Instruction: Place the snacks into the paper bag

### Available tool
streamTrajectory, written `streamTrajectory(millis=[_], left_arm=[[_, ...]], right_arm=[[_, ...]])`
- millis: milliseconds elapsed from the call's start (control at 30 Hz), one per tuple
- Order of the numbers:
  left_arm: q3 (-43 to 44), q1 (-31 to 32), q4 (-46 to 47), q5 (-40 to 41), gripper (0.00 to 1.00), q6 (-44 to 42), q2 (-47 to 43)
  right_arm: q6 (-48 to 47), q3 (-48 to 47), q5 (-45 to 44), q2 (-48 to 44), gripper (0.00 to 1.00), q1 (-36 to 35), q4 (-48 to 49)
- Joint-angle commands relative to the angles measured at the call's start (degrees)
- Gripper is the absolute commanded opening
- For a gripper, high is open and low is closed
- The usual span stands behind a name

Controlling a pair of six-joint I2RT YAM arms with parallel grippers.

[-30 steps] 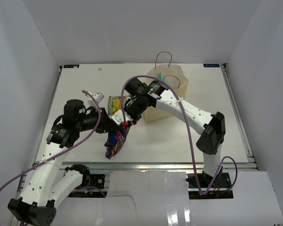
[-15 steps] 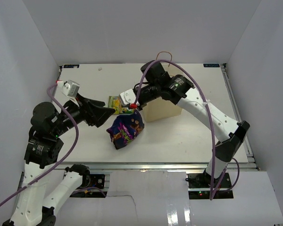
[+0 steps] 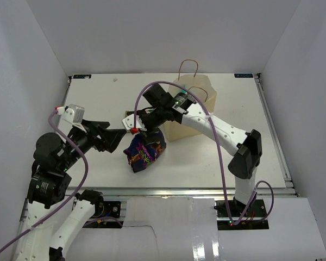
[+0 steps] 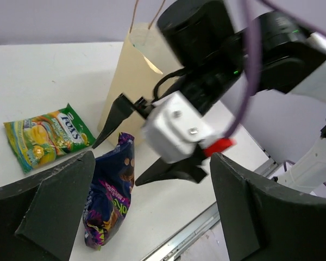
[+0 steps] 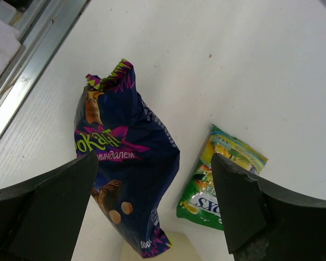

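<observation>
I see the paper bag (image 3: 194, 109) standing upright at upper centre of the overhead view. My right gripper (image 5: 152, 163) hangs with its jaws wide apart directly over the purple bag (image 3: 145, 152), which lies on the table (image 3: 195, 157) at centre, apparently untouched. My left gripper (image 4: 152, 159), likewise spread and empty, sits left of it. The green-yellow pack (image 4: 46, 136) lies just upper left of the purple bag.

The purple bag (image 5: 131, 163) reads "миндалем" (Cyrillic, in white); the green-yellow pack (image 4: 46, 136) reads "FOX'S".
</observation>
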State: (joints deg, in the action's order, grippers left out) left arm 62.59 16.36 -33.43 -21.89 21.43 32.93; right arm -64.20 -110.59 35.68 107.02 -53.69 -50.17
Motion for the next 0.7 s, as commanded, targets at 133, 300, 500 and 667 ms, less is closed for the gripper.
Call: streamTrajectory(millis=[133,300,500,667], left_arm=[[-1.2,0.1,-2.1,7.4,0.98,1.2,-5.9],[-2.2,0.1,-2.7,7.7,0.98,1.9,-6.9],[-2.9,0.1,-2.6,6.7,0.98,1.9,-6.0],[-3.2,0.1,-2.5,6.8,0.98,1.7,-5.9]], right_arm=[[-0.9,-4.6,-5.8,7.2,0.9,0.1,-3.3],[-4.4,-6.6,-8.0,13.4,0.9,0.0,-8.4],[-5.7,-3.9,-9.7,15.2,0.92,-0.4,-9.8],[-10.0,-0.4,-7.5,13.3,0.93,-1.1,-17.8]])
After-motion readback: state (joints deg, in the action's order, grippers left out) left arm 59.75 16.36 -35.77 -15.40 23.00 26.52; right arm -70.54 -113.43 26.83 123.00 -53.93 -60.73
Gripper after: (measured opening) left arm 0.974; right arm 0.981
